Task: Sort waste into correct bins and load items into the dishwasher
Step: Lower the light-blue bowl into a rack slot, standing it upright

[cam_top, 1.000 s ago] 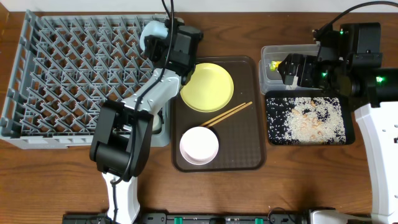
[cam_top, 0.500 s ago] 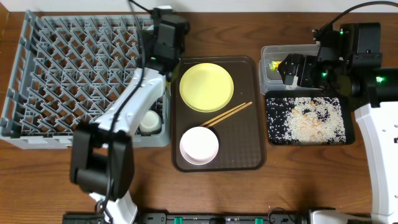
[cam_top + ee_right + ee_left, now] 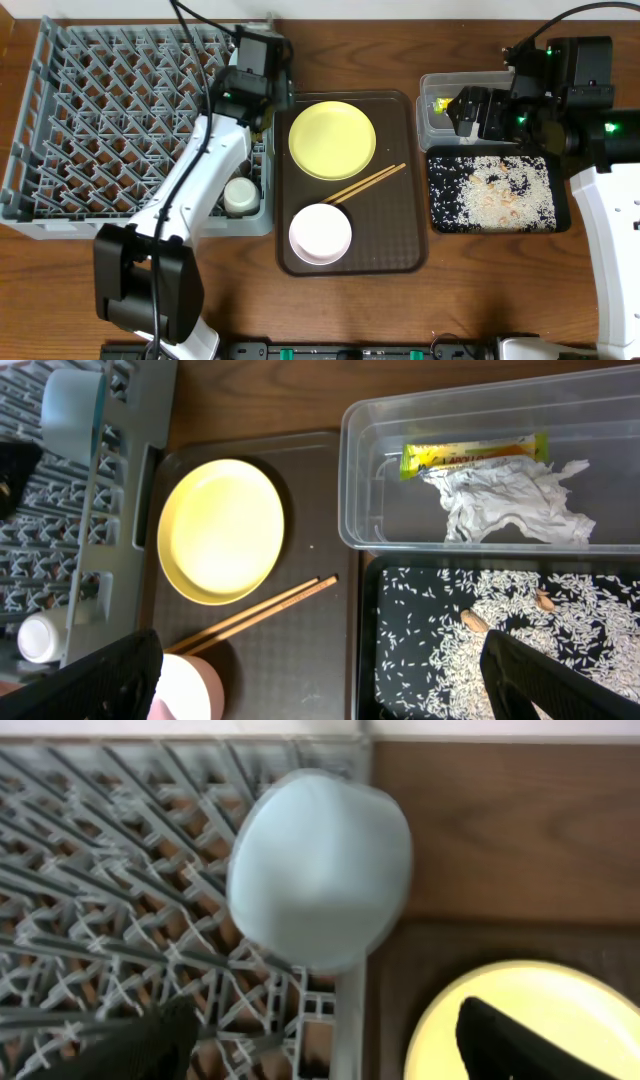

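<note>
The light blue bowl (image 3: 320, 870) lies in the far right corner of the grey dishwasher rack (image 3: 100, 130); the overhead view hides it under my left arm. My left gripper (image 3: 335, 1045) hangs open just short of it, with nothing between the fingers. A pale cup (image 3: 238, 195) stands in the rack's near right corner. The yellow plate (image 3: 332, 139), chopsticks (image 3: 363, 184) and white bowl (image 3: 320, 233) lie on the brown tray (image 3: 395, 250). My right gripper (image 3: 325, 680) is open and empty above the bins. The clear tub (image 3: 360, 480) holds the wrapper (image 3: 475, 452) and crumpled paper (image 3: 510, 500). Rice (image 3: 560, 630) covers the black tray (image 3: 441, 222).
The rack fills the table's left half and the brown tray lies against its right side. Both bins lie at the right, the tub behind the black tray. My right arm's white base (image 3: 610, 270) stands at the right edge.
My left arm has swung left from the plate's edge to the rack's far right corner. The blue bowl now rests in the rack, free of the opened fingers. The right arm has not moved.
</note>
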`<state>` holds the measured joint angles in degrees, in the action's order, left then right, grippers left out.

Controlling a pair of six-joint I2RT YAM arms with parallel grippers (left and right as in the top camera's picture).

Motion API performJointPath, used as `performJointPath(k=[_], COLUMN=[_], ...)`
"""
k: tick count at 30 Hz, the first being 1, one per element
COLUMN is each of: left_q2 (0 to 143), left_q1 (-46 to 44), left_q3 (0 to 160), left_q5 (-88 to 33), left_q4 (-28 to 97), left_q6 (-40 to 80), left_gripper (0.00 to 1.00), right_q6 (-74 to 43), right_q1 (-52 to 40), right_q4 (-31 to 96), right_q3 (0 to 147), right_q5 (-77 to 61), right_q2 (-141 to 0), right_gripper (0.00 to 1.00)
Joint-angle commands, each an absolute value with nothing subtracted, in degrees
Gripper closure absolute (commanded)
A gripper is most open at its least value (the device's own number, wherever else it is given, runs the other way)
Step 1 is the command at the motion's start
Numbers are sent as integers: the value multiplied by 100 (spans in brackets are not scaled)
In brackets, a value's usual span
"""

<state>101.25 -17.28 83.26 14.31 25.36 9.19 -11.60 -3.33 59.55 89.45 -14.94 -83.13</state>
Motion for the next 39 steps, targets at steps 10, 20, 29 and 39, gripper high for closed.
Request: performJointPath(k=[10,20,29,39], left_q2=[10313,11063,11496,11671], left_q1=[-2246,-2215,-2154,-2104], left_q3=[8359,8359,8359,8359], left_q5=[1007,1114,1116,1463], left_q4=[2410,1332,840,582], left_q6=[-541,-937,-1144,-1212], left_gripper=[22,21,21,21], right_q6=[-1216,-1216,-1216,-1216], right_q1=[-268,-268,-268,-268], right_q4=[5966,5966,5966,5966], right_q3=[8952,8952,8952,8952], right_q5=[-1481,-1481,-1481,-1481], right_q2=[-8326,-8326,-8326,-8326], right_gripper=[1,1,1,1])
